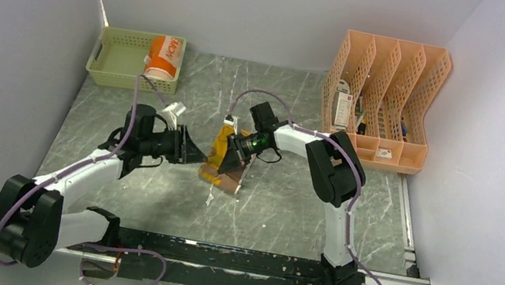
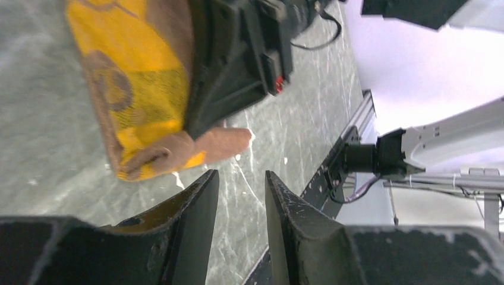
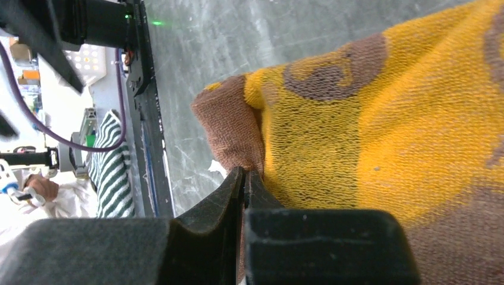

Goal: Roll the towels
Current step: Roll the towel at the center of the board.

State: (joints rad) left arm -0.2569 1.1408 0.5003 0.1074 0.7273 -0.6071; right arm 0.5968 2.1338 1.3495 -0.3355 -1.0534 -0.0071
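Plainly the yellow towel is soft, light terry that will sag and fold wherever nothing holds it. It sits bunched at the middle of the table, and the right fingers are pressed tight on its brown hem. The left fingers hover just beside it, narrowly parted, holding nothing. The hem near a corner looks the best hold, since thick folds would likely slip. The orange towel rests rolled in the green basket.

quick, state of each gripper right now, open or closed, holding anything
left gripper: open, holding nothing
right gripper: closed on the yellow towel
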